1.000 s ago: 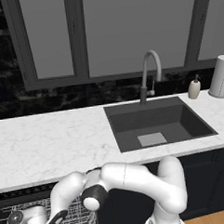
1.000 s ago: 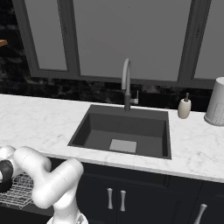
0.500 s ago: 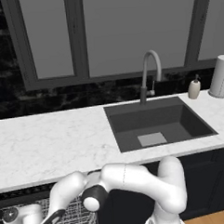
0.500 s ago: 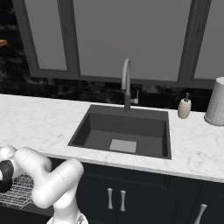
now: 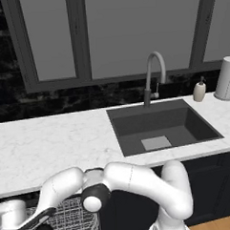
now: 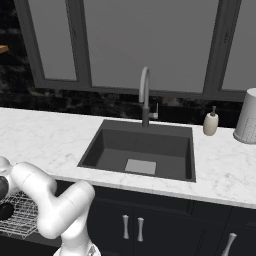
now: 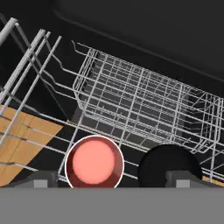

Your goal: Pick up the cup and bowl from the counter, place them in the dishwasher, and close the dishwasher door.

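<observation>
Hand view: I see the cup at lower left of centre, red inside facing the camera, white rim round it, and the bowl just beside it at lower right, all black. Both sit in the white wire rack of the dishwasher, whose dark cavity fills the upper frame; orange floor shows through the wires at the left edge. The fingertips rise at the bottom edge, one left of the cup, one over the bowl's lower right (wide apart, nothing between them, so I log the gripper as released). Left base view: the arm bends from lower right down to the lower left corner, where the hand hangs over the rack; a dark round shape there may be the bowl, I cannot tell. The counter runs across mid-frame, sink and faucet right of centre, soap bottle and perforated cylinder at upper right. Right base view: rack at lower left edge, beside the arm.
</observation>
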### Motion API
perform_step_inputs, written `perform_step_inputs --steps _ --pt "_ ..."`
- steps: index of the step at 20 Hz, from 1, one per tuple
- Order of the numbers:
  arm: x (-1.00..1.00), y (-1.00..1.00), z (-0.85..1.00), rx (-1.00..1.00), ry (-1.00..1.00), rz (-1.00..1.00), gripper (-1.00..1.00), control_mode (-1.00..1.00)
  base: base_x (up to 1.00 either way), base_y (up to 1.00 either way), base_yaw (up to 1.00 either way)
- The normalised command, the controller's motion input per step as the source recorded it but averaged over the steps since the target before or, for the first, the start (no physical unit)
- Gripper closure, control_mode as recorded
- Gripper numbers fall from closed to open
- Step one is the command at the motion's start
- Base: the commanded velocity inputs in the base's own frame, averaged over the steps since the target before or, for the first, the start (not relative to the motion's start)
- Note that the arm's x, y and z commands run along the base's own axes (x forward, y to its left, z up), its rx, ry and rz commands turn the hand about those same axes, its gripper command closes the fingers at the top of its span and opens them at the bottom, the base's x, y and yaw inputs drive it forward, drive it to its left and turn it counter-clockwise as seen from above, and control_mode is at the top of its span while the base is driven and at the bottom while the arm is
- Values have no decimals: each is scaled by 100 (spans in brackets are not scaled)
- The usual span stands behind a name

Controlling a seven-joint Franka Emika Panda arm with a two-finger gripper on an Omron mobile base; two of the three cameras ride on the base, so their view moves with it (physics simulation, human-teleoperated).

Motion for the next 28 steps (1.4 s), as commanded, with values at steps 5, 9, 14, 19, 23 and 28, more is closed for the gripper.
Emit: perform_step_inputs --steps 5,9,14,19,23,28 --pt "-11 -22 100 0 -2 8 -100 -100 0 0 0" --pt "0 -41 100 1 0 11 -100 -100 0 0 0" --pt "0 -98 33 6 -10 11 -100 -100 0 0 0" --pt "-6 -99 30 7 -6 2 -100 -100 0 0 0" --pt "0 -45 79 7 -5 2 -100 -100 0 0 0" --pt "-4 -15 23 8 0 1 -100 -100 0 0 0"
